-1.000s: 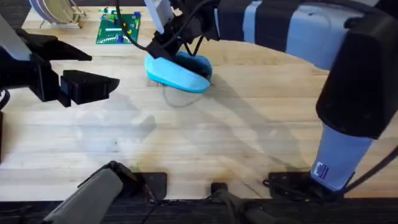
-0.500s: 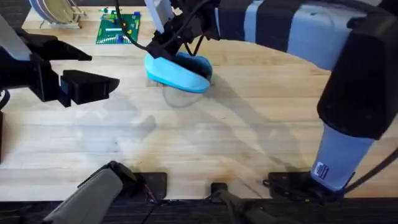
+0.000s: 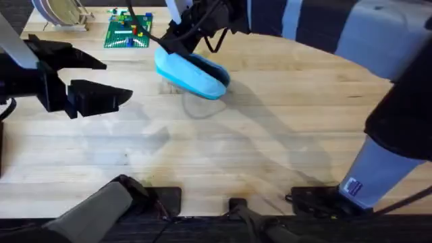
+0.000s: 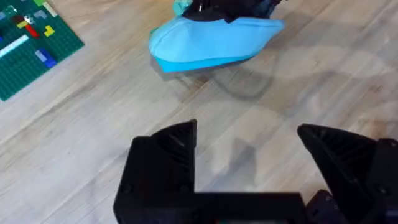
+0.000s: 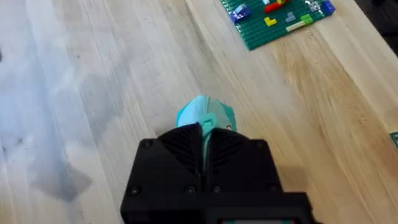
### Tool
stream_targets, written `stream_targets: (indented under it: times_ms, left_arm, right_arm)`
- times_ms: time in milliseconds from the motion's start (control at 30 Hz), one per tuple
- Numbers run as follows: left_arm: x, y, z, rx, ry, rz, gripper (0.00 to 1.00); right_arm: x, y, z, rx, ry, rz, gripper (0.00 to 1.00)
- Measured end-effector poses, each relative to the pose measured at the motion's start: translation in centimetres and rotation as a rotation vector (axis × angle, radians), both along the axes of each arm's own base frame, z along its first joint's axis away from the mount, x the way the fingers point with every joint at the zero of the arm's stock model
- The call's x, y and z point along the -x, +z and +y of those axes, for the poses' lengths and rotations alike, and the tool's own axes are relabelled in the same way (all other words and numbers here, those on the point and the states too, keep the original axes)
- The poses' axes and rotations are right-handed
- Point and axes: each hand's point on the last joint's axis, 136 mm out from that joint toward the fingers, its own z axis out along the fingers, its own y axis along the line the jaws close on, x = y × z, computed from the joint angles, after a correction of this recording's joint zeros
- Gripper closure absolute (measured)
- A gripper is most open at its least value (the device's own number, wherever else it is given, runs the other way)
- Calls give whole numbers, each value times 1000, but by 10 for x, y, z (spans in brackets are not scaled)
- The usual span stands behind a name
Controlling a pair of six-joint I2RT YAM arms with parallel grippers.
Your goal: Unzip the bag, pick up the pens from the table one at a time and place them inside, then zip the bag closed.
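The light blue bag (image 3: 192,73) hangs tilted just above the table (image 3: 270,142), its shadow on the wood below it. My right gripper (image 3: 177,42) reaches across from the right and is shut on the bag's upper edge. The right wrist view shows the closed fingers (image 5: 186,146) pinching the bag's end (image 5: 205,115). To the left of the bag, my left gripper (image 3: 118,79) hovers open with nothing in it. The left wrist view shows the bag (image 4: 211,40) beyond the spread fingers (image 4: 168,149). The pens are out of view.
A green brick baseplate (image 3: 128,30) with small coloured pieces lies at the far left of the table, close behind the bag. A rack with round plates (image 3: 57,13) stands in the far left corner. Bare wood stretches across the middle and near side.
The right arm has risen closer to the camera, and the bag has lifted and shifted slightly left with it. The left gripper has barely moved.
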Motion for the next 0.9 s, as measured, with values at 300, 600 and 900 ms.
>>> stream_targets:
  times_ms: [300, 600, 900]
  left_arm:
    - [-8, -5, 2, 35, -37, -10, 8]
    - [-16, -11, 3, 60, -89, -44, 9]
    - [-34, -28, 9, 155, -145, -63, 9]
  right_arm:
    - [5, -2, -3, 18, 2, 21, 971]
    - [11, -9, -7, 42, 5, 54, 971]
    - [12, -10, -8, 48, 5, 61, 971]
